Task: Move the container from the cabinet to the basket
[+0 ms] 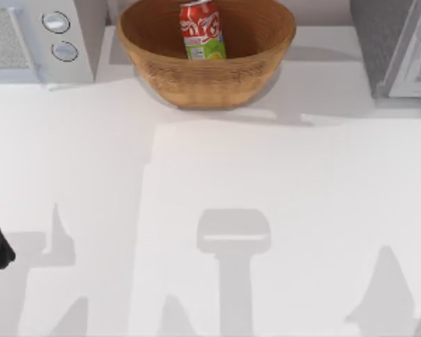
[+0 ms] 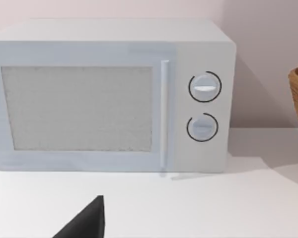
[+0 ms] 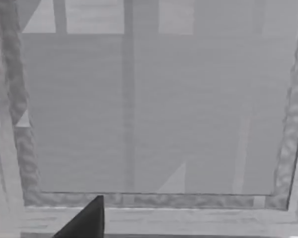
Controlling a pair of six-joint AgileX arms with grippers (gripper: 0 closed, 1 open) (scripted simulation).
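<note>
The can (image 1: 201, 29) already stands inside the basket (image 1: 207, 77) at the top middle, so the job looks done; I cannot tell either gripper's grip.

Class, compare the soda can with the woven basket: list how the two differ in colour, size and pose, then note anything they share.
Colour: the soda can is red with white script and a green-and-white lower band; the basket is plain tan-brown weave.
Size: the soda can is far smaller than the basket.
Pose: the soda can leans inside the basket; the basket sits upright on the table.
Shared: both are round in section and sit at the table's far edge.
</note>
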